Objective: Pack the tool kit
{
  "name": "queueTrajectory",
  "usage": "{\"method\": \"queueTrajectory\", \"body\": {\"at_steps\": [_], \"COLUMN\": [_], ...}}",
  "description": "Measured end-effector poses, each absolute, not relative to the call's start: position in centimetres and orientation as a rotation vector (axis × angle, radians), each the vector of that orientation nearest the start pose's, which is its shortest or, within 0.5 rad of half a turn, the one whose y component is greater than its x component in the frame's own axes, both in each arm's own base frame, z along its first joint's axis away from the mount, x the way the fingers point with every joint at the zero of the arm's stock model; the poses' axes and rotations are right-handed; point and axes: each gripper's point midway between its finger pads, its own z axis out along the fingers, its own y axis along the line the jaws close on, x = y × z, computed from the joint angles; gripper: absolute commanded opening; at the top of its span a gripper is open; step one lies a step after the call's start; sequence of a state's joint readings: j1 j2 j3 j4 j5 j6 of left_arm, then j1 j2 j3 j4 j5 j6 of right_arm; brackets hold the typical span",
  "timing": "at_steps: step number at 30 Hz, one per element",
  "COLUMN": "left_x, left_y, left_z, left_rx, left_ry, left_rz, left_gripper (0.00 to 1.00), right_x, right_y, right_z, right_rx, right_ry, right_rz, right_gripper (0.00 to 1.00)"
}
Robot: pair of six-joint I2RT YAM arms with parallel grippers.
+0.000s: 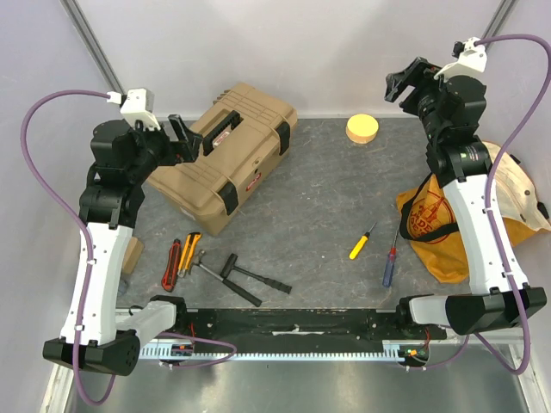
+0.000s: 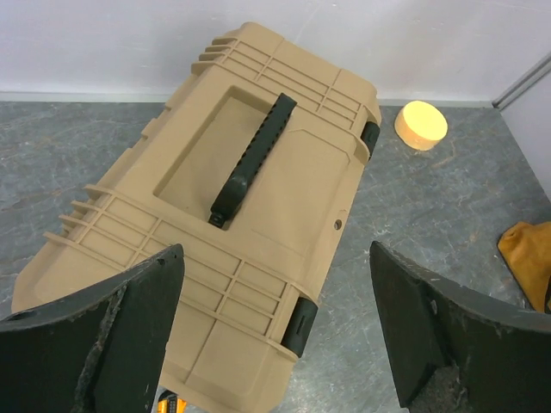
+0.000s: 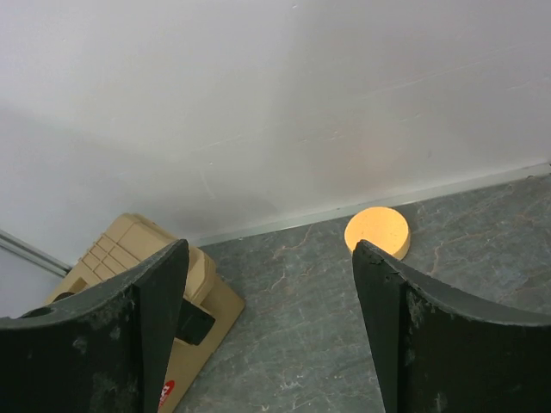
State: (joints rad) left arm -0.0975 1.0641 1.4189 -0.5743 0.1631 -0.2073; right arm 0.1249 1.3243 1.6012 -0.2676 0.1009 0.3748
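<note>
The tan ribbed toolbox (image 1: 231, 153) stands closed at the back left, black handle on top and black latches on its front; it also shows in the left wrist view (image 2: 250, 224) and the right wrist view (image 3: 129, 258). My left gripper (image 1: 188, 138) is open and empty, raised over the toolbox's left end. My right gripper (image 1: 405, 83) is open and empty, high at the back right. On the table lie a yellow-handled screwdriver (image 1: 362, 243), a blue-and-red screwdriver (image 1: 390, 265), a red utility knife (image 1: 172, 264), yellow-handled pliers (image 1: 188, 254) and a black hammer (image 1: 244, 280).
A round yellow sponge-like disc (image 1: 362, 128) lies by the back wall, also in the left wrist view (image 2: 421, 124) and right wrist view (image 3: 377, 231). An orange-yellow fabric bag (image 1: 448, 225) lies at the right under my right arm. A small wooden block (image 1: 132, 255) sits by my left arm.
</note>
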Motion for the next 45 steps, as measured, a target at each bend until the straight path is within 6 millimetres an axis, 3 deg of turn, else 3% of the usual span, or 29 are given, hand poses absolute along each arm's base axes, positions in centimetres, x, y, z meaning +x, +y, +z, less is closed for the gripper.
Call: {"method": "queueTrajectory", "body": {"at_steps": [7, 15, 20, 28, 32, 38, 45], "left_x": [32.2, 32.4, 35.3, 40.3, 42.0, 44.5, 46.1], "left_y": [-8.0, -8.6, -8.8, -8.9, -8.9, -9.3, -10.1], "left_z": [39.0, 37.8, 35.3, 29.7, 29.3, 29.7, 27.3], "left_rx": [0.070, 0.114, 0.127, 0.184, 0.248, 0.340, 0.442], "left_ry": [1.806, 1.832, 1.898, 2.027, 2.015, 1.973, 2.013], "left_rz": [-0.420, -0.446, -0.426, -0.379, -0.348, -0.329, -0.349], "left_gripper": [0.99, 0.99, 0.98, 0.94, 0.89, 0.84, 0.74], "right_x": [42.2, 41.8, 42.0, 41.0, 40.7, 40.6, 40.7], "right_y": [5.6, 7.8, 9.8, 14.3, 14.8, 15.1, 15.0], "right_z": [45.2, 44.9, 43.7, 38.3, 36.8, 36.6, 36.0], "right_rx": [0.263, 0.156, 0.077, -0.044, -0.057, -0.063, -0.060], "right_ry": [1.568, 1.600, 1.642, 1.774, 1.811, 1.813, 1.825], "right_rz": [0.339, 0.433, 0.495, 0.549, 0.553, 0.558, 0.541], "right_gripper": [0.84, 0.81, 0.81, 0.81, 0.81, 0.80, 0.82]}}
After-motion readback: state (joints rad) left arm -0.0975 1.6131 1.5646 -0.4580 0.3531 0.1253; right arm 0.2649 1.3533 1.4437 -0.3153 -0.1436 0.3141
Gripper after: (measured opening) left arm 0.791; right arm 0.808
